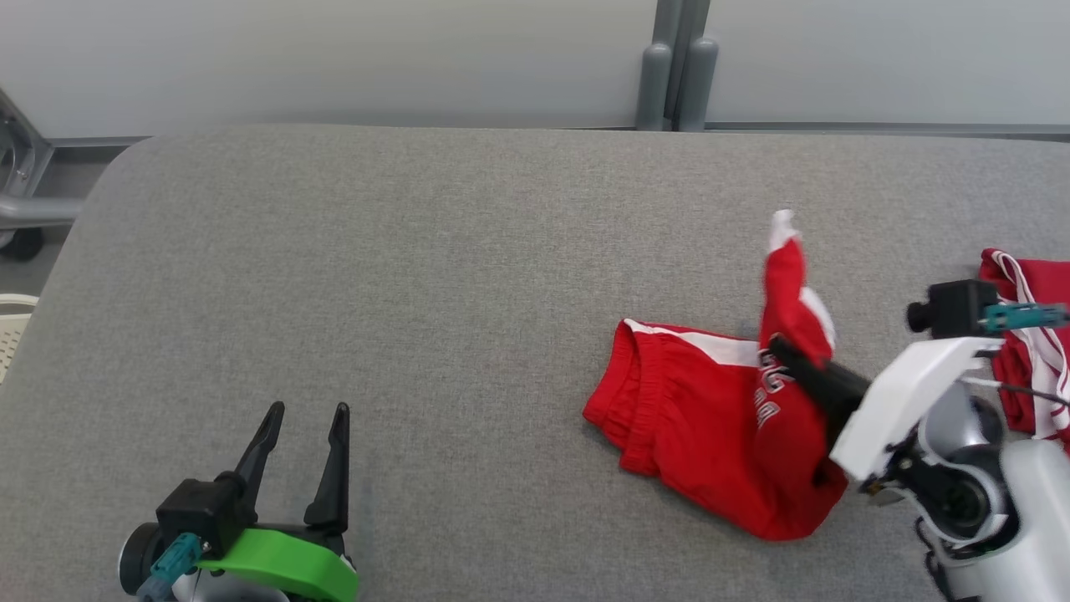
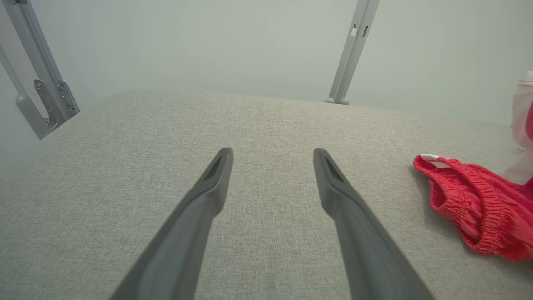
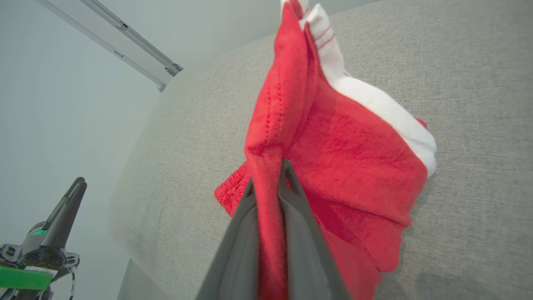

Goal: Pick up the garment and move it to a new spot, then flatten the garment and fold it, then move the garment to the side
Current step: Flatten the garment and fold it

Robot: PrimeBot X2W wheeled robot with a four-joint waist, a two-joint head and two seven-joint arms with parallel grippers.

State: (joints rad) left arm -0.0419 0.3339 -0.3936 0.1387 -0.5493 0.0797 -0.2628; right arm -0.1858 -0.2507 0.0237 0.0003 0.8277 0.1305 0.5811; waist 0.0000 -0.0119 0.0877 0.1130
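Grey table [image 1: 418, 267]: shorts [image 1: 694, 410] waistband leftward; right tool [image 1: 779, 344] pinching raised leg; left tool [image 1: 308, 410] released.

Two red garments [image 1: 702, 418] [image 1: 1024, 359], two grippers [image 1: 308, 410] [image 3: 268, 173] and one grey table [image 1: 418, 251]

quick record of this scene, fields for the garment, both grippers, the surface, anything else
garment: red shorts with white trim, partly on the surface, one part pinched and lifted
right gripper: shut on the red shorts
left gripper: open, empty, apart from the shorts
surface: grey fabric tabletop
other: second red and white garment at the right edge
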